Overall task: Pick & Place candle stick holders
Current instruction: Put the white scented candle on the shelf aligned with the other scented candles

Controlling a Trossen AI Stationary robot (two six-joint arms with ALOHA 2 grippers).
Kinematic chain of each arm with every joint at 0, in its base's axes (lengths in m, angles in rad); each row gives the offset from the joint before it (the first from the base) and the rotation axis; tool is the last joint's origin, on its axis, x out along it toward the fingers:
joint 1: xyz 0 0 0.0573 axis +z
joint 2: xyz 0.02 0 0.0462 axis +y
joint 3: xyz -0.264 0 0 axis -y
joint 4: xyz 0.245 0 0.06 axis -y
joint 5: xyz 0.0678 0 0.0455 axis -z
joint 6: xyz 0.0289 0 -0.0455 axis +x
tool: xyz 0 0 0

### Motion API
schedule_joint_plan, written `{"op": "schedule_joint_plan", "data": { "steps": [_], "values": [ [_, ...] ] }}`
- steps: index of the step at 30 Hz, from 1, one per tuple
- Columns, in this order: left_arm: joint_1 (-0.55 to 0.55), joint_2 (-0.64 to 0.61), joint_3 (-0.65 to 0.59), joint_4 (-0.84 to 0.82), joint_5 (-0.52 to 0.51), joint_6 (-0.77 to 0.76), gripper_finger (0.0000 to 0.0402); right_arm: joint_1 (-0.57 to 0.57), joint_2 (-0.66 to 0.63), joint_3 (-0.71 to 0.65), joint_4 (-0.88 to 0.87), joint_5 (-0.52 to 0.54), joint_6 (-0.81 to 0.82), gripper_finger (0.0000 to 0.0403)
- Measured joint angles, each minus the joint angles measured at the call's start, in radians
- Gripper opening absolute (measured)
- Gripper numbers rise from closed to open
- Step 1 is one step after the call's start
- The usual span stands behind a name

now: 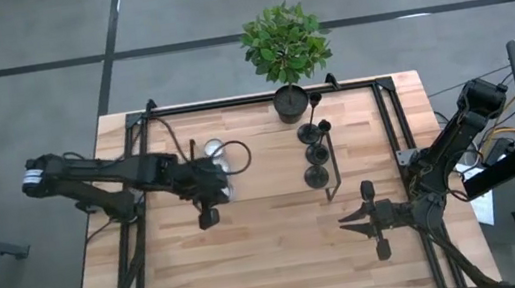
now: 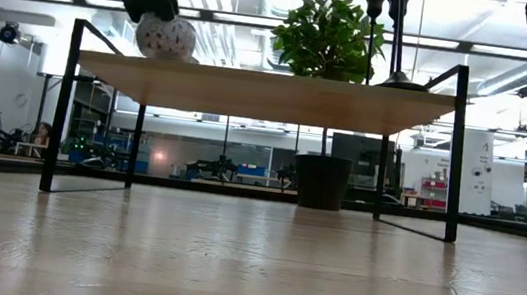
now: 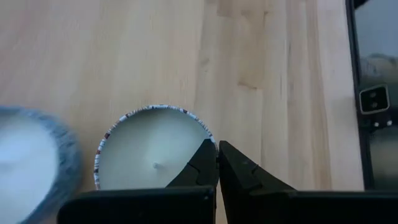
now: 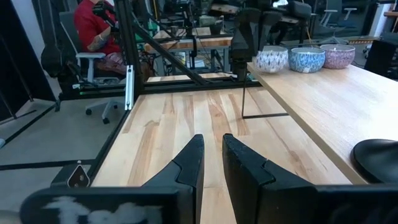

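From above, the right gripper (image 1: 357, 222) sits nearest the front edge of the table (image 1: 256, 275), at about 4 o'clock from the table's middle, pointing toward 9 o'clock. Its fingers are spread apart in a V and hold nothing; its own wrist view shows them (image 4: 186, 163) with a narrow gap over bare wood.

Farther back, at about 10 o'clock from the middle, the left gripper (image 1: 219, 175) hangs beside 3 candles. In its wrist view the 2 fingertips (image 3: 208, 163) are pressed together, tips touching, right over the rim of a patterned candle (image 3: 149, 148); I cannot tell whether they pinch that rim. A second candle (image 3: 28, 155) with a grey rim lies just beside the first.

The 3 candle stick holders (image 1: 317, 154) stand in a short row at about 1 o'clock from the middle, well apart from both grippers, on a raised wooden shelf with a black frame. The low view shows 2 of their stems (image 2: 397, 28) rising from the shelf's top.

Farthest back, at 12 o'clock, a potted plant (image 1: 286, 49) stands at the table's rear edge.
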Motion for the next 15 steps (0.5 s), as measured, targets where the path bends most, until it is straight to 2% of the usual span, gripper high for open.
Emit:
{"op": "schedule_joint_plan", "data": {
  "steps": [6, 15],
  "values": [
    [0.0, -0.082, -0.067, 0.027, -0.038, -0.029, 0.0, 0.0, 0.0, 0.0, 0.0, 0.0, 0.0, 0.0052],
    [0.0, -0.073, -0.118, 0.077, -0.04, -0.029, 0.0, -0.004, 0.0, 0.0, 0.001, 0.0, 0.0, 0.0052]
  ]
}}
